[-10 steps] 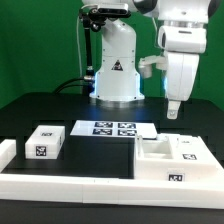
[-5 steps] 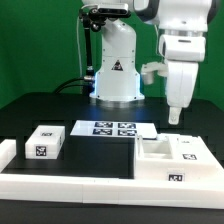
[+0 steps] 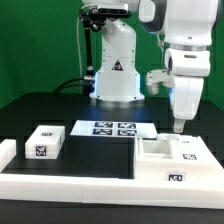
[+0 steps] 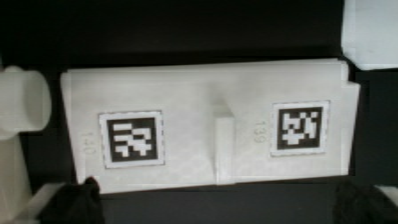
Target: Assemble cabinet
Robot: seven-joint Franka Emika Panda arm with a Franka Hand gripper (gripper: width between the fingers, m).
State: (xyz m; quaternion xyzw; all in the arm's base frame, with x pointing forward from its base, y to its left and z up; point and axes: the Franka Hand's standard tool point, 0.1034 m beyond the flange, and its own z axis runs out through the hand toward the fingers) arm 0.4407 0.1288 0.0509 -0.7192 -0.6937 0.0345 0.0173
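The white boxy cabinet body [image 3: 160, 152] sits at the front of the exterior view's right, with black-and-white tags on its top and front. In the wrist view it fills the picture as a white panel [image 4: 205, 95] with two tags and a ridge between them. My gripper [image 3: 180, 124] hangs just above the cabinet's far right part. In the wrist view the gripper [image 4: 217, 206] is open and empty, its dark fingertips [image 4: 71, 204] wide apart. A small white tagged block [image 3: 45, 142] lies apart at the exterior view's left.
The marker board [image 3: 112, 128] lies flat mid-table in front of the robot base [image 3: 117, 75]. A long low white rail [image 3: 80, 186] runs along the front edge, with a raised end at the exterior view's left. The tabletop is black.
The arm has swung toward the exterior view's right and lowered, bringing the gripper down close above the cabinet body. The parts on the table have not moved.
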